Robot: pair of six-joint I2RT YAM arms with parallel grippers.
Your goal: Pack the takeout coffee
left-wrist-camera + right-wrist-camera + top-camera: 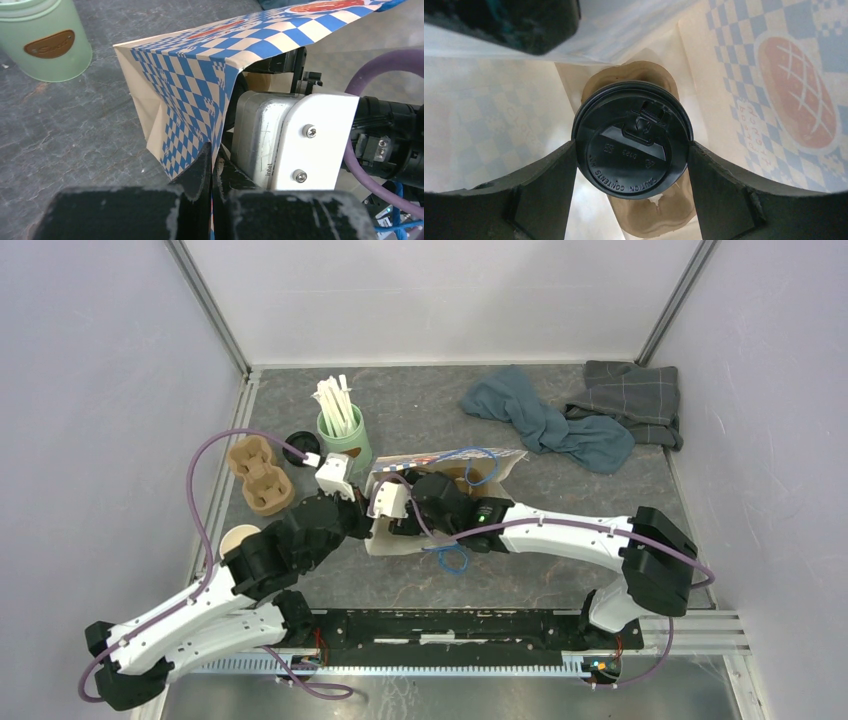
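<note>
the right gripper (631, 172), jaws spread wide, clasps the takeout coffee cup with the round black plastic lid (631, 135) at mid-frame, inside the blue-and-white checked paper bag (190, 95), above a brown pulp cup tray (651, 217). the left gripper (212, 167), jaws pressed together, pinches the bag's edge at lower centre.

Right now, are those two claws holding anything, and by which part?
The left gripper pinches the blue-checked paper bag by its open edge. The right gripper, reaching inside the bag, grips the takeout coffee by the sides of its black lid.
</note>
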